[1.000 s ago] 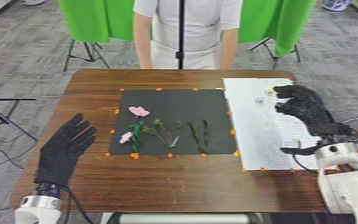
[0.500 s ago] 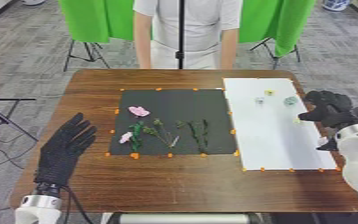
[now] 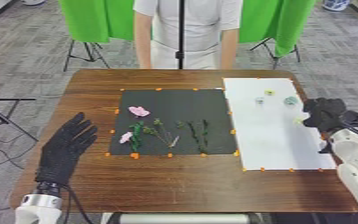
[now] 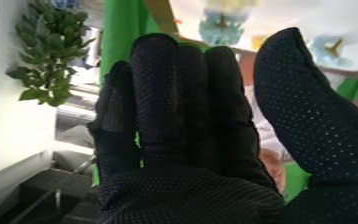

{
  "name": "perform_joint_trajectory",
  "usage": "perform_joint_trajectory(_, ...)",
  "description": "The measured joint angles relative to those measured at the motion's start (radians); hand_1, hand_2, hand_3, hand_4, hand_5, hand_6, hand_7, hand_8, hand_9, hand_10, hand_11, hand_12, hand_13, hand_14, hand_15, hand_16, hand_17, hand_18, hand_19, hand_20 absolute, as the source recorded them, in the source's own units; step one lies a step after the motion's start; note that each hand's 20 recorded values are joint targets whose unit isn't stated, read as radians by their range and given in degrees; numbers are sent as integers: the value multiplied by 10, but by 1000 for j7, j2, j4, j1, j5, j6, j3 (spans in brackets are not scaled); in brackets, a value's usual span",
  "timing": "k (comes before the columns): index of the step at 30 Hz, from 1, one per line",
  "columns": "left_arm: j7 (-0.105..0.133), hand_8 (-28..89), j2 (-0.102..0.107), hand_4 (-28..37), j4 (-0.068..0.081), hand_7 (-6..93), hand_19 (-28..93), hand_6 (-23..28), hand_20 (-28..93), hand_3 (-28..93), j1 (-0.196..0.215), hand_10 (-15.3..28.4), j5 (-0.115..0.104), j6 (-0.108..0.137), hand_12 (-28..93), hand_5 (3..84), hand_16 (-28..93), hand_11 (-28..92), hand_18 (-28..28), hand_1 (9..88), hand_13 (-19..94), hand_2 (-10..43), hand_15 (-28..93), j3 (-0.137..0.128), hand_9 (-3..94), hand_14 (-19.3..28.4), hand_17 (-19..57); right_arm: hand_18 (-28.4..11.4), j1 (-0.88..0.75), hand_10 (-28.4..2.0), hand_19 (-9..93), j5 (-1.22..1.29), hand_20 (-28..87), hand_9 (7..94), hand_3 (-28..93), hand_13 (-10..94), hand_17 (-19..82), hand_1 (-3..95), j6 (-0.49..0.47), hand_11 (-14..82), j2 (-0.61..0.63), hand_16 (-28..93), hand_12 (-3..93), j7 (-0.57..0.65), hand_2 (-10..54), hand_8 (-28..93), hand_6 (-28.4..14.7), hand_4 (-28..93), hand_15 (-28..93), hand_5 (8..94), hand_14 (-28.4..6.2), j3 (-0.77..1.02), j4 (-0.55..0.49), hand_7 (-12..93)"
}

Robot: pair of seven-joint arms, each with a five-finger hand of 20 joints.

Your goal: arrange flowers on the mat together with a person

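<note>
At the right edge of the white sheet (image 3: 286, 142) is my right hand (image 3: 325, 114), its palm (image 4: 189, 195) and straight fingers plain in the right wrist view, holding nothing. The black mat (image 3: 168, 102) bears a pink flower (image 3: 139, 111) at its upper left, a second pink flower (image 3: 127, 137) lower down and several green stems (image 3: 198, 137). Small blossoms lie on the sheet: a yellow one (image 3: 270, 92), a pale one (image 3: 260, 100) and a blue-green one (image 3: 291, 100). Left of the mat, my left hand (image 3: 67, 145) stays open with straight fingers.
Orange tabs fasten the mat and the sheet to the brown table (image 3: 175, 185). A thin dark pole (image 3: 181, 30) rises beyond the far edge. Green cloth (image 3: 85, 20) hangs behind the table.
My right hand has moved off the sheet's middle to its right edge, uncovering the blue-green blossom and more of the sheet. My left hand has kept still.
</note>
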Motion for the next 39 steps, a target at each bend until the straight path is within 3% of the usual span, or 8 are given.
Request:
perform_joint_trajectory(10,1,-96,3,-253,0,199,444,30,107,720,0,121,-2,0,172,336,13,212,221,258,244,25,275,5,283,143,-86,-170,48,-90,822,-20,388,525,818,626,298,427,32,373,-1,185,225,-52,-95,-204,1,-283,672,479,-70,-73,86,454)
perform_joint_trajectory(13,-2,-97,3,-253,1,199,444,30,107,720,-2,121,-1,-1,171,337,12,211,221,258,244,25,274,5,283,143,-85,-171,62,-76,843,-37,387,611,749,663,324,483,36,306,-3,211,351,-57,-95,-58,12,-283,672,503,-62,-95,106,532)
perform_joint_trajectory(16,-9,-96,-5,-254,1,198,444,31,107,720,-5,121,2,-4,171,337,12,211,221,259,244,26,273,0,283,142,-86,-178,93,-58,878,-53,397,796,741,753,374,533,85,228,-2,239,474,-55,-95,-2,29,-283,658,635,-55,-138,139,532)
perform_joint_trajectory(21,-25,-96,-31,-254,1,197,444,31,107,720,-12,121,12,-14,171,338,12,211,221,258,244,26,273,-13,283,142,-86,-183,145,-52,898,-61,400,847,781,790,402,531,237,221,-2,246,486,-58,-95,7,22,-283,647,702,-50,-204,194,494)
perform_joint_trajectory(27,-23,-95,-32,-254,1,197,444,31,107,721,-10,122,11,-13,171,337,13,212,220,258,244,25,273,-9,284,142,-85,-185,146,-53,903,-7,399,859,800,796,406,526,266,210,1,252,488,-73,-95,13,20,-283,643,714,-48,-222,154,484)
perform_joint_trajectory(33,-20,-95,-21,-253,0,197,444,31,108,720,-3,122,9,-10,171,337,13,213,220,259,244,26,273,-6,283,142,-85,-184,243,-57,905,187,399,877,807,791,402,520,366,176,-3,261,466,-118,-95,7,24,-283,643,726,-49,-407,21,467)
perform_joint_trajectory(39,-26,-95,-22,-253,0,197,444,31,108,720,-6,122,9,-10,171,337,13,211,221,258,243,26,274,-5,283,142,-86,-181,446,-60,903,264,400,881,811,779,394,518,298,155,-143,266,465,-300,-95,-1,25,-283,646,725,-51,-588,-31,465)
